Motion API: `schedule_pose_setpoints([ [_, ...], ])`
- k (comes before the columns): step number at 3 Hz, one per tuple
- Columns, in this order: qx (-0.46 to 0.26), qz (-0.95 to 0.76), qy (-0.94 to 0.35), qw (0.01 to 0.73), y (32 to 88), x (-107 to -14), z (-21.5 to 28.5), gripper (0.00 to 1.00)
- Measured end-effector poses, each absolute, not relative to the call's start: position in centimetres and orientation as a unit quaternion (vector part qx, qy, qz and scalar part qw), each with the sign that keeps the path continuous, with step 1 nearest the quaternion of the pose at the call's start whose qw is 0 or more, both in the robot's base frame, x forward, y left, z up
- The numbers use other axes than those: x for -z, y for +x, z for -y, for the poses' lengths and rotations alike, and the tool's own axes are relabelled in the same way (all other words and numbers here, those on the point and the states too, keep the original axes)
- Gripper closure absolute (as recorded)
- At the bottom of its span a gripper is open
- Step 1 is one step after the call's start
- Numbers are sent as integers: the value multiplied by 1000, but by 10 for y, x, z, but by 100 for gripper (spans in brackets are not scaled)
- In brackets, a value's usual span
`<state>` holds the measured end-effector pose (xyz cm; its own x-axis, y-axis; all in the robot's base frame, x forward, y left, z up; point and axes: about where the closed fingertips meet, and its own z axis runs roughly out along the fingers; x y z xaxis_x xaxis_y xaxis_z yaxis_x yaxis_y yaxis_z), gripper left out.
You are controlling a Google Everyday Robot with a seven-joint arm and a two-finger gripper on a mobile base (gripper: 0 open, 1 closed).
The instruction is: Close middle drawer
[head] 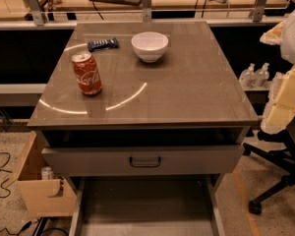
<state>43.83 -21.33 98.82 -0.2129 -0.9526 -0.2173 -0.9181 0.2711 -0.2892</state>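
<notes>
Worktop: brown, glossy, square cabinet top filling the middle of the view, with curved light reflections across it.

Middle drawer: directly below the taller drawer front and pulled well out toward the camera. Its shallow grey metal floor and side rails are open to view. Its front runs off the bottom edge, so the handle is not seen.

Taller grey drawer: just under the worktop, with a dark loop handle at centre. A dark gap above its front suggests it stands slightly out, though the shadow makes this uncertain.

Cardboard box: on the floor at the cabinet's left, open-topped, with a small can inside.

Office chair: black base on the floor at right, with the hand's yellowish foam fingers above it.

White bowl: upright, at the back centre of the worktop.

Red soda can: upright on the left of the worktop, nearer the camera than the bowl.

Dark blue snack bar: flat, behind the can and left of the bowl, touching neither.

Two clear bottles: on a low shelf behind the right edge.

Hand: partly in the frame at the right edge, and wide open.
</notes>
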Motion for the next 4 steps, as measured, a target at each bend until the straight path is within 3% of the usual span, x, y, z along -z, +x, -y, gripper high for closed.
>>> schedule_pose_setpoints([
  [2,44,-774,-604,185,439,-966,212,0],
  [4,41,-744,-629,221,405,-873,209,0],
])
